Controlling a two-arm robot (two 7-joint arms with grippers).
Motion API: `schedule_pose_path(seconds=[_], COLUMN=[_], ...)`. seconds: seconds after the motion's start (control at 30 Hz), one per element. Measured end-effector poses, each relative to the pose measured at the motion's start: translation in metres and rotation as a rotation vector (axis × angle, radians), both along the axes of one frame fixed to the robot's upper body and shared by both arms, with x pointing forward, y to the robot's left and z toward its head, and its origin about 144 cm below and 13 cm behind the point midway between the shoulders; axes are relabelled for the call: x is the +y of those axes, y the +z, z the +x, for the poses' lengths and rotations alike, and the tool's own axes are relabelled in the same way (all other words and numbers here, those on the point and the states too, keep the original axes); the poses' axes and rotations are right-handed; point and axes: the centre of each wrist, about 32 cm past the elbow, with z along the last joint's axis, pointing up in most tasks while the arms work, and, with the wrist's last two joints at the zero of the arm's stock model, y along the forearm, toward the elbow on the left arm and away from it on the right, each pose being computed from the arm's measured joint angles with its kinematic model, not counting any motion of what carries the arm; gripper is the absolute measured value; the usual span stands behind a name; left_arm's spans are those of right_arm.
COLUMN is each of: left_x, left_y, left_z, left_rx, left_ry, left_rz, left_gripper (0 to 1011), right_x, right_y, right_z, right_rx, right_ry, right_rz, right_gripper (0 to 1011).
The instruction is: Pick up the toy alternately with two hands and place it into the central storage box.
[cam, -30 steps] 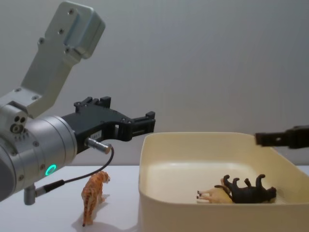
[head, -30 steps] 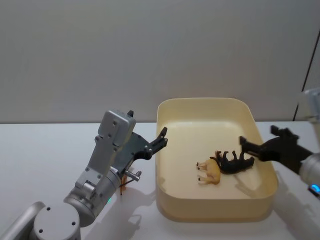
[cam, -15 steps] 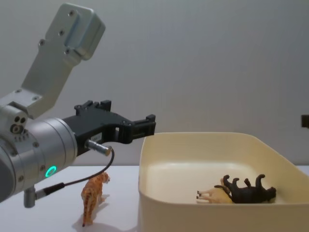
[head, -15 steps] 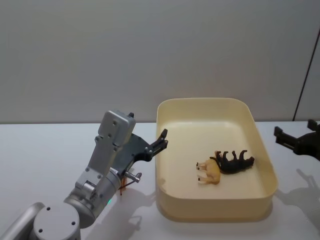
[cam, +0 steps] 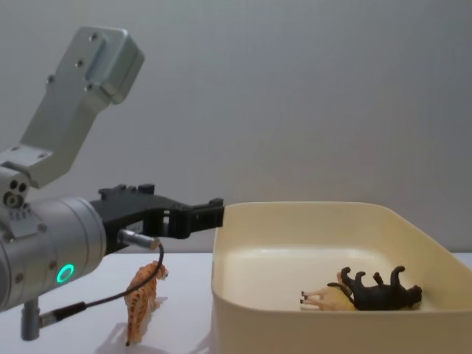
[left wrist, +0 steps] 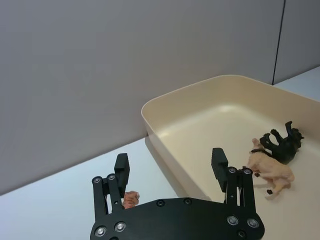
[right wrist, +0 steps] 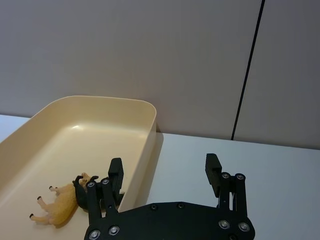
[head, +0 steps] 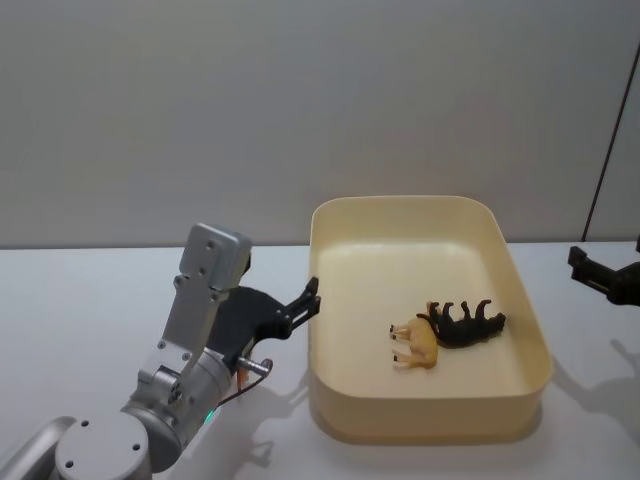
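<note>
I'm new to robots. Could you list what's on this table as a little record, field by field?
Storage box: cream tub, rounded corners
Inside box: black toy and tan toy, lying on their sides
Outside box: orange tiger, standing left of box
Left gripper: open, above tiger, beside box's left wall
Right gripper: open, empty, right of box

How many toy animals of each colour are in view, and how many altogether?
Orange tiger, standing on the table beside the storage box: 1
Tan animal, lying in the box: 1
Black animal, lying in the box: 1
Total: 3
</note>
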Motion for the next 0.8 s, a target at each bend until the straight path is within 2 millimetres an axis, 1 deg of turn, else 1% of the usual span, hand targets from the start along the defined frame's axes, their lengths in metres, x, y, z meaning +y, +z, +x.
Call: schedule_pose_path(seconds=[0.3,0.8], left_x=[0.002,0.004], left_y=[0.0,-0.006], left_z=[0.001,0.016], left_rx=[0.058,0.136], left_ry=[0.049,0.11], left_rz=[-0.014,0.001], left_gripper=[1001,1001], right_x=[-0.002,-0.004], right_y=[0.001,0.002], right_z=[-0.002,-0.003], right_rx=[-0.003,-0.006], right_ry=[-0.006,-0.011], right_rz=[0.004,0.007], right_gripper=[1001,1001])
